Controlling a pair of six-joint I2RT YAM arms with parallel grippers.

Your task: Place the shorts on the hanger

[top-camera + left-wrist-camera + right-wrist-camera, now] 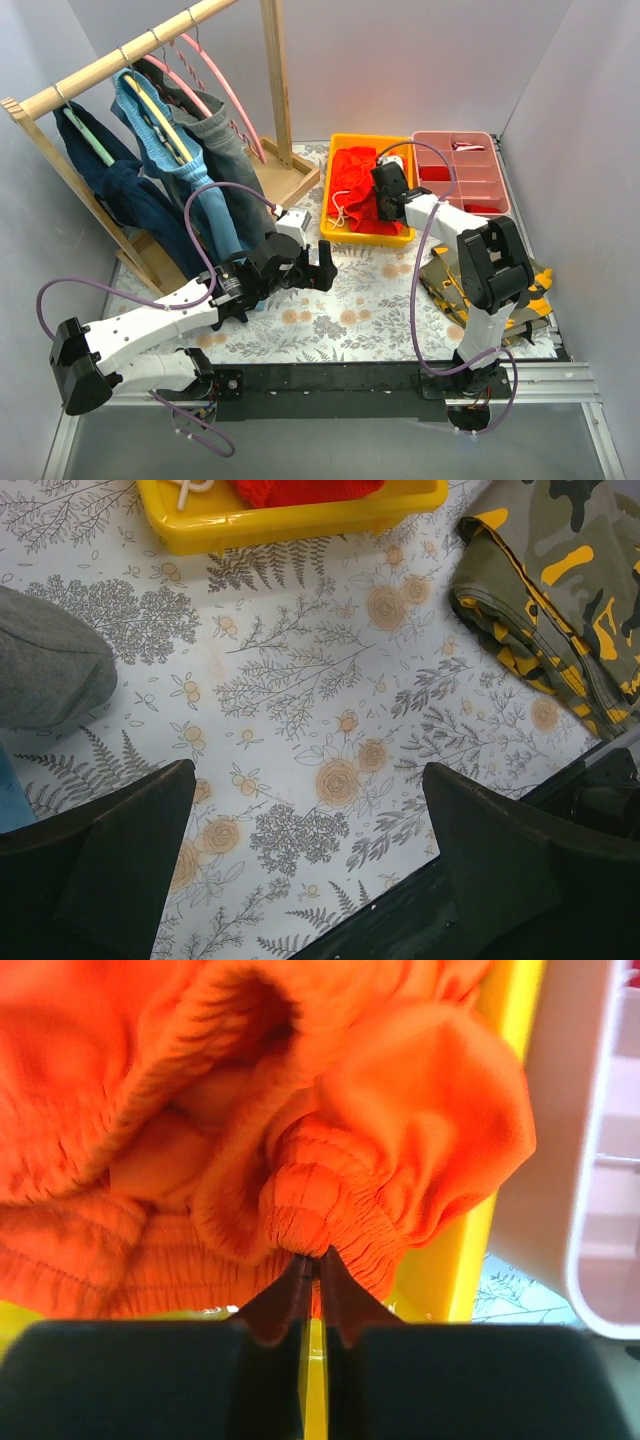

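Our right gripper point(312, 1268) pinches the waistband of the shorts point(390, 1150), nearly shut, in the yellow bin point(338, 233) at 1 o'clock. Our left gripper point(308, 780) is wide open, holding nothing. The hanger point(232, 97) hangs at 11 o'clock, with jeans point(228, 150) crowding it.

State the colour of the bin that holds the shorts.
Yellow. The bin shows best in the top external view, with the shorts inside.
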